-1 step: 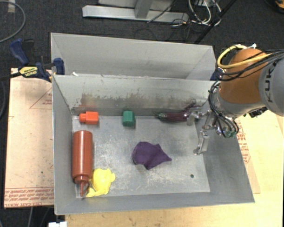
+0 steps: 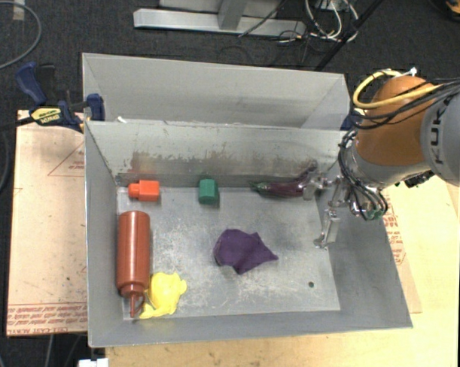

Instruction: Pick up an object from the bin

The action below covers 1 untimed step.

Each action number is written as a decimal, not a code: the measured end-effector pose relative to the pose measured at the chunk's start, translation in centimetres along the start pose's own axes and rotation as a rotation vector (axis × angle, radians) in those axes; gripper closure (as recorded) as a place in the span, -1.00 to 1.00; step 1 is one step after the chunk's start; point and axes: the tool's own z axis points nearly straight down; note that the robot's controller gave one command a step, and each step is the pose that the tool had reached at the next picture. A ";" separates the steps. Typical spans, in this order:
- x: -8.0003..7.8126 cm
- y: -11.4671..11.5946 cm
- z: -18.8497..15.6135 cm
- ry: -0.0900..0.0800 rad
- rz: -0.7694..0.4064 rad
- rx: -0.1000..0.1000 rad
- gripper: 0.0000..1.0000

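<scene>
Purple cloth (image 2: 243,251) lies mid-bin, apart from your hand (image 2: 327,236), which hangs near the bin's (image 2: 216,145) right wall; wide or narrow, you cannot tell. The pick is all left.

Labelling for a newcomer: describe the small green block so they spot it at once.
In the grey metal bin, follow the foot of the back wall. Near its middle sits the small green cube-shaped block, between an orange block on the view's left and a dark purple aubergine-shaped toy on the right; no other loose thing is green.
</scene>
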 end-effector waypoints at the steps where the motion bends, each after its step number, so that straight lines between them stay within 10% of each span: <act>1: -0.9 2.0 2.9 -0.008 0.002 0.003 -1.00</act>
